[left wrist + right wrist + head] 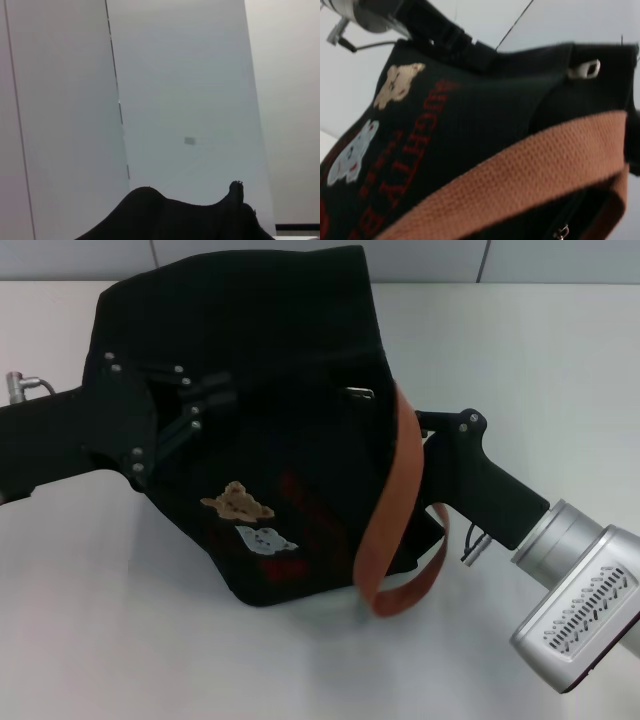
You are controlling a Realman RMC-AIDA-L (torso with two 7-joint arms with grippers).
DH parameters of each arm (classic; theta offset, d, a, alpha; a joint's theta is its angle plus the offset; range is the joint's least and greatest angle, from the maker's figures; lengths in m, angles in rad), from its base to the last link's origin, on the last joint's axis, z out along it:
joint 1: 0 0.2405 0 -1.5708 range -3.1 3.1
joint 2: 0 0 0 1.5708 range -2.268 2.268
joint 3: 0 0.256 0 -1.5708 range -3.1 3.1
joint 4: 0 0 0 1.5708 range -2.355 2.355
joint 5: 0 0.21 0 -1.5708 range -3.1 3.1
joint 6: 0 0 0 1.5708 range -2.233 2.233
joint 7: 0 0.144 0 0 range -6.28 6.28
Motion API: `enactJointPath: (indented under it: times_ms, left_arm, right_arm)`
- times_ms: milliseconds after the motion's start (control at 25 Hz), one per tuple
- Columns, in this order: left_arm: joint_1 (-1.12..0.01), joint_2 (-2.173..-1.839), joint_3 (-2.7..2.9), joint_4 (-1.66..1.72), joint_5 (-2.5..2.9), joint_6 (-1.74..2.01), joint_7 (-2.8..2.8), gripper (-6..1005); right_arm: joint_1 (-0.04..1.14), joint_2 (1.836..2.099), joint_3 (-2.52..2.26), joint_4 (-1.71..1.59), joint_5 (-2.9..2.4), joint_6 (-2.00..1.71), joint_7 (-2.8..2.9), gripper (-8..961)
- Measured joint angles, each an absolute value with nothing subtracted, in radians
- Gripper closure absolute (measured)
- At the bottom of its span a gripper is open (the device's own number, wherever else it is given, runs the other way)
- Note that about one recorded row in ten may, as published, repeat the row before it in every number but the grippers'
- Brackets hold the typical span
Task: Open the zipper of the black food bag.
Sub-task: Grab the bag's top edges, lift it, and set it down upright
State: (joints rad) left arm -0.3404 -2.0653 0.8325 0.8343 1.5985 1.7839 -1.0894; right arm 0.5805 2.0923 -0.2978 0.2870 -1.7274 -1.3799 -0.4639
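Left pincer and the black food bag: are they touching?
Touching. In the head view the left pincer lies pressed onto the black food bag at its upper left, black on black, no gap between them.

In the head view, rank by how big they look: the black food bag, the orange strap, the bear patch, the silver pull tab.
1. Black food bag, by far the largest.
2. Orange strap.
3. Bear patch.
4. Silver pull tab, smallest.
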Motion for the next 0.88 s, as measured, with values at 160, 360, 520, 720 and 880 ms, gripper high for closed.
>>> enactJointPath:
  times_ms: [160, 360, 520, 720, 880]
  left_arm:
    - [-0.333, -2.063, 0.800, 0.830, 1.598, 1.802, -1.089, 920]
    - [-0.322, -2.062, 0.778, 0.830, 1.599, 1.803, -1.089, 920]
    - [-0.317, -2.060, 0.759, 0.828, 1.602, 1.804, -1.088, 920]
    - [-0.311, -2.060, 0.757, 0.828, 1.599, 1.803, -1.088, 920]
    - [-0.311, -2.059, 0.756, 0.825, 1.598, 1.800, -1.079, 920]
  right_arm:
    - [0.567, 2.092, -0.290, 0.281, -1.727, -1.355, -0.465, 954]
    - [0.544, 2.092, -0.285, 0.272, -1.727, -1.339, -0.467, 953]
    - [0.520, 2.092, -0.282, 0.265, -1.727, -1.339, -0.459, 953]
    - [0.493, 2.092, -0.268, 0.247, -1.727, -1.336, -0.452, 953]
    - [0.475, 2.092, -0.257, 0.240, -1.727, -1.330, -0.446, 953]
